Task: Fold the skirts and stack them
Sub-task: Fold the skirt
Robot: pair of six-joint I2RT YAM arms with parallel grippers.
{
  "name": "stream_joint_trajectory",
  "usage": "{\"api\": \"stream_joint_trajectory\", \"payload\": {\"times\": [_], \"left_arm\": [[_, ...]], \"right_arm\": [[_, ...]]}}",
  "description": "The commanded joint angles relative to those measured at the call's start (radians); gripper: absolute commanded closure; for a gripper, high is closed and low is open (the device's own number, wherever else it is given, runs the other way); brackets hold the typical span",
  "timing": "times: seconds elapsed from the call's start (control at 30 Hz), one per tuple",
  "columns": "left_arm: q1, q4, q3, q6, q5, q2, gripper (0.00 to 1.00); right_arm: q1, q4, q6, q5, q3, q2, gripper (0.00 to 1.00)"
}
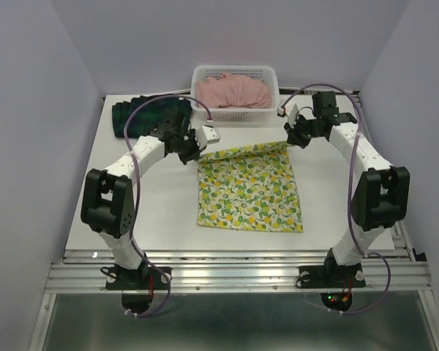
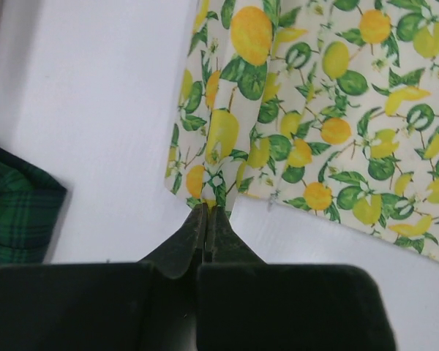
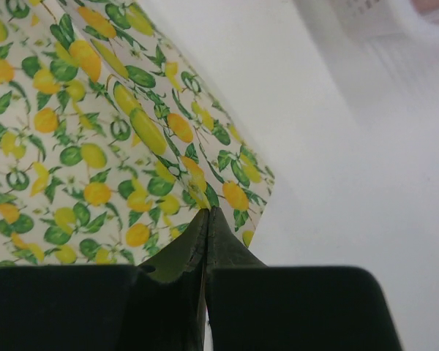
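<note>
The lemon-print skirt (image 1: 250, 188) lies in the middle of the table, its far edge lifted. My left gripper (image 1: 198, 150) is shut on its far left corner; in the left wrist view the gripper (image 2: 208, 210) pinches the cloth (image 2: 314, 110). My right gripper (image 1: 287, 139) is shut on the far right corner; in the right wrist view the gripper (image 3: 207, 212) pinches the print (image 3: 80, 131). The plaid skirt (image 1: 148, 115) lies folded at the far left, also in the left wrist view (image 2: 18, 212). The pink skirt (image 1: 233, 92) is in the basket.
A white lattice basket (image 1: 235, 116) stands at the far middle of the table, between the two grippers. The white table top (image 1: 161, 212) ends at a metal rail in front. Grey walls close in on both sides.
</note>
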Motion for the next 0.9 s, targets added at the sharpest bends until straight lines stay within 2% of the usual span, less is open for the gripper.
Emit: {"api": "stream_joint_trajectory", "payload": {"times": [0.0, 0.17, 0.37, 0.5, 0.6, 0.87], "left_arm": [[0.004, 0.043, -0.136, 0.111, 0.030, -0.126, 1.00], [-0.007, 0.046, -0.242, 0.147, 0.044, -0.201, 1.00], [-0.090, 0.100, -0.334, 0.102, -0.043, -0.189, 1.00], [-0.096, 0.135, -0.296, -0.007, -0.053, -0.090, 1.00], [-0.091, 0.129, -0.235, -0.054, -0.036, -0.031, 1.00], [-0.076, 0.034, -0.101, -0.030, -0.041, -0.071, 1.00]], "right_arm": [[-0.001, -0.052, -0.039, -0.043, -0.128, -0.097, 0.99], [0.018, -0.076, -0.021, -0.077, -0.256, -0.198, 0.99], [0.038, 0.043, 0.031, -0.035, -0.377, -0.218, 0.99], [0.038, 0.085, 0.066, 0.027, -0.319, -0.133, 0.99], [0.038, 0.053, 0.066, 0.050, -0.224, -0.086, 0.99], [0.038, -0.064, 0.039, 0.046, -0.115, -0.152, 0.99]]}}
